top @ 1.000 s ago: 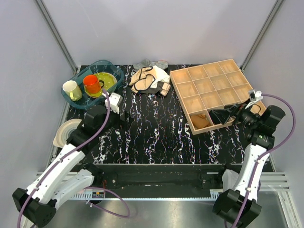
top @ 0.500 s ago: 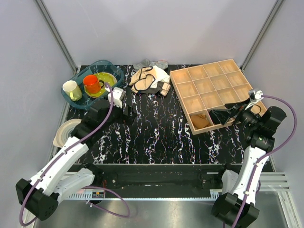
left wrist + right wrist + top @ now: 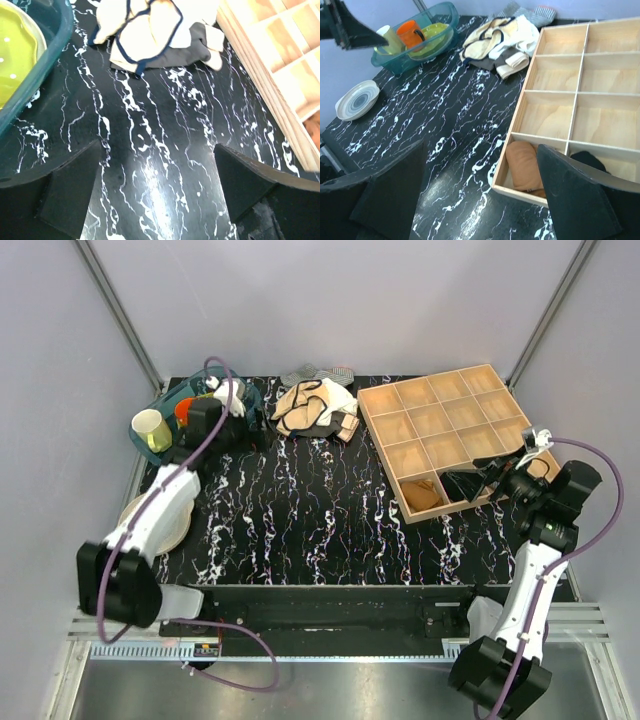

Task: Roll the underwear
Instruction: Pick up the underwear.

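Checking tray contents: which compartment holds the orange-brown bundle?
The near-left corner compartment of the wooden tray; its right-hand neighbour holds a dark item instead.

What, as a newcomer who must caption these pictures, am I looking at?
Two robot arms are bolted at the near edge of a black marbled table. The wide picture comes from a fixed camera above and behind them. The other two come from a camera on each wrist, so the dark wedges in their bottom corners are that arm's own fingers. The left end effector is open over bare table, facing the underwear, beige with dark edging, which lies on other clothes. The right end effector is open too, near a wooden tray with a brown bundle in one compartment. A teal tub and a plate are also there. Nothing is held.
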